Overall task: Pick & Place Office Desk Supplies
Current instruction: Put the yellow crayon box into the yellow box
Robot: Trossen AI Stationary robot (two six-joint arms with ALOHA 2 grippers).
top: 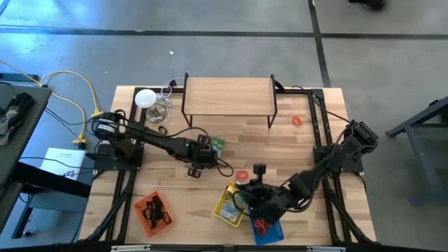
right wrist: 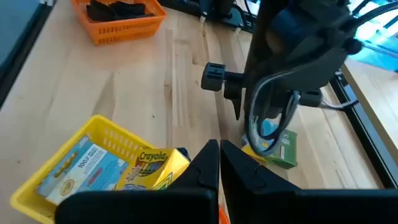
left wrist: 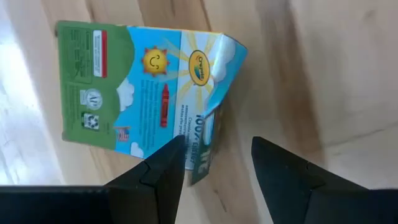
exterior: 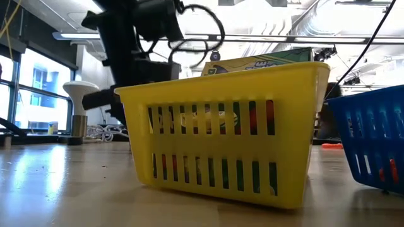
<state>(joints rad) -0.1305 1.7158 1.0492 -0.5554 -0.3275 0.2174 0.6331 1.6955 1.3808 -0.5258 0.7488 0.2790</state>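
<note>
A green-and-blue crayon box [left wrist: 143, 81] lies flat on the wooden table [top: 294, 150], near its middle. My left gripper [left wrist: 217, 146] points down at it, open. One finger [left wrist: 163, 171] shows in front of the box's printed face; the other [left wrist: 280, 171] stands over bare wood past the box's narrow side [left wrist: 208, 146]. From the right wrist view the same box [right wrist: 281, 148] lies under my left arm. My right gripper [right wrist: 219, 155] is shut with nothing seen in it, above the yellow basket [right wrist: 37, 186], which holds more crayon boxes [right wrist: 84, 168]. My left gripper comes at the crayon box from above, slanting, with the box's corner [left wrist: 202, 158] between its open fingers. Wood shows between the box and one finger. Whether the other finger touches the box, I cannot tell.
An orange basket [top: 152, 211] with black clips stands near the front left, and a blue basket [top: 269, 231] beside the yellow one [top: 229, 204]. Red rubber bands [top: 242, 173] [top: 297, 120] lie loose. A wooden riser [top: 229, 96] and a white disc [top: 145, 98] stand at the back.
</note>
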